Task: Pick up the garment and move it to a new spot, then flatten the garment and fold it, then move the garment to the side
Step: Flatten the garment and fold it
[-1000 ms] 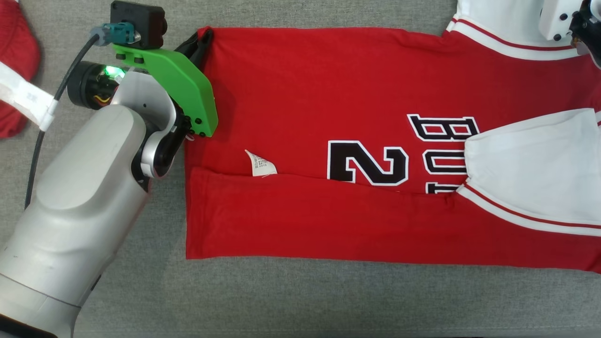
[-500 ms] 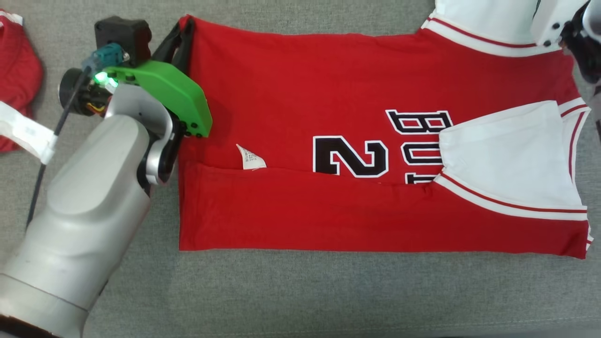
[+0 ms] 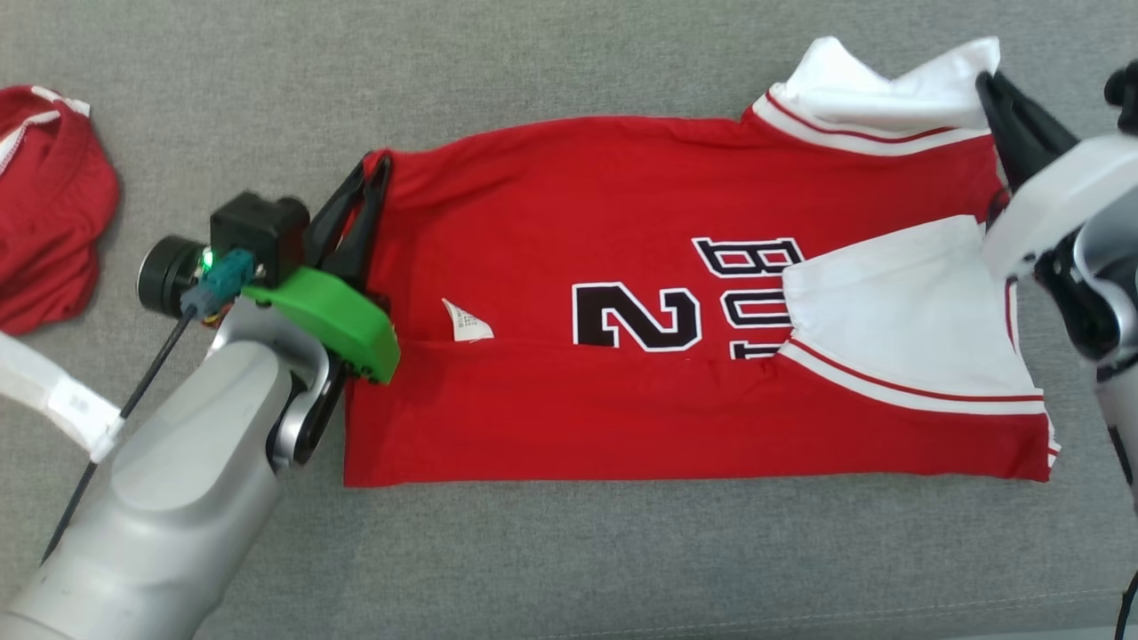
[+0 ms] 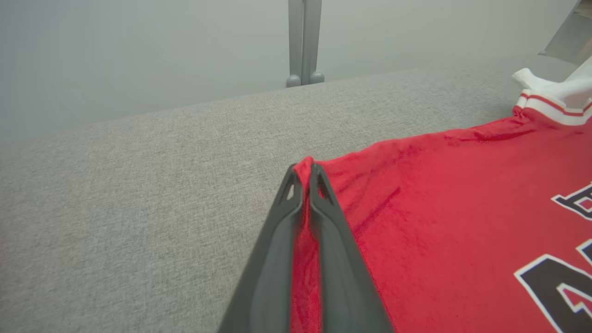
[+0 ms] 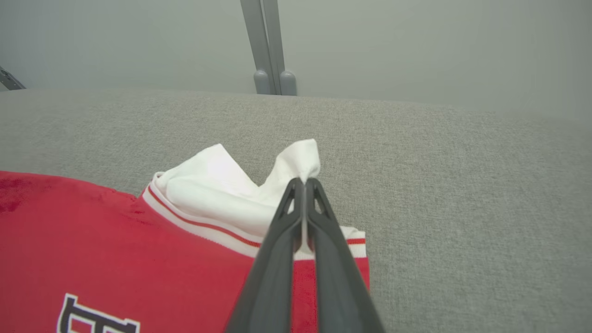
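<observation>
Folding the red-and-white fabric jersey [image 3: 622, 231] | left gripper [image 3: 373, 169] pinches its far hem corner [image 3: 402, 167], right gripper [image 3: 989, 84] its far white sleeve [image 3: 871, 89] | next, you likely draw both evenly nearward.

The red garment [image 3: 578, 222] bears "2" and "BU".

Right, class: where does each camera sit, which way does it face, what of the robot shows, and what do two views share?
Head: on the head, facing down at the jersey on grey cloth; shows left gripper, right gripper, arms.
Left wrist: on that wrist, along its fingers, shut on the jersey's red corner.
Right wrist: on that wrist, along its fingers, shut on the white sleeve.
Shared: both wrist views show the grey post.
</observation>
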### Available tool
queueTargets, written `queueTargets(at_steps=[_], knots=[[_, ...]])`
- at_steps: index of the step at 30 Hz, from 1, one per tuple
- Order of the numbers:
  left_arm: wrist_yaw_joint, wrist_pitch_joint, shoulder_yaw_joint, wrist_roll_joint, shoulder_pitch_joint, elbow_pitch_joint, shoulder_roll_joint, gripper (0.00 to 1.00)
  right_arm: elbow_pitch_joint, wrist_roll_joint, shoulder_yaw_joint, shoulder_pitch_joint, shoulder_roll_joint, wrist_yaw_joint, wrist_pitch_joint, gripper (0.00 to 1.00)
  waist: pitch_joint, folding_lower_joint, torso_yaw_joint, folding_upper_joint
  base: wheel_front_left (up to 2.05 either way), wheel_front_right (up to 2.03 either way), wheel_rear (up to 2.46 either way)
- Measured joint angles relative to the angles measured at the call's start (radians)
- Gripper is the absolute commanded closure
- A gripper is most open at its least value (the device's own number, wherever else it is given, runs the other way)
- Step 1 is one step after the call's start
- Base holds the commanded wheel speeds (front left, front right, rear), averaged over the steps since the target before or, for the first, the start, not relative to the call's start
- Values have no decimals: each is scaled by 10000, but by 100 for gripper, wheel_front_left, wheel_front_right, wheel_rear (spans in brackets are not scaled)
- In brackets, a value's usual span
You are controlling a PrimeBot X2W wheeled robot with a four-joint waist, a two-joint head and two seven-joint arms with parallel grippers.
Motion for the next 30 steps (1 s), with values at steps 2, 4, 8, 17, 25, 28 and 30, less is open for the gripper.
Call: queueTargets(at_steps=[2,4,8,17,25,28,30], knots=[[-75,-113,42,138,311,-17,115,100,-453,-27,-224,585,71,0,-77,100,-155,0,-89,0,0,0,0],[-178,-151,111,357,590,-86,238,100,-832,-127,-380,1125,138,0,-117,100,-292,0,-172,0,0,0,0],[-316,-186,782,800,1237,-477,307,100,-1461,-274,-849,2329,510,-2,-167,100,-567,-1,-333,0,0,0,0],[-742,-196,2288,2044,2871,-1055,10,100,-2466,-570,-1377,4182,1480,-2,-460,100,-958,0,-649,0,0,0,0],[-1195,-196,3202,2828,3634,-849,-499,100,-2535,-786,-1469,4993,1950,0,-606,100,-1185,-1,-710,0,0,0,0],[-1308,-198,3511,3058,3870,-729,-690,69,-2529,-867,-1586,5341,2008,-2,-493,100,-1270,-1,-692,0,0,0,0],[-1425,-196,3670,3103,4049,-543,-828,0,-2510,-988,-1653,5570,2079,-2,-368,0,-1324,-1,-681,0,0,0,0]])
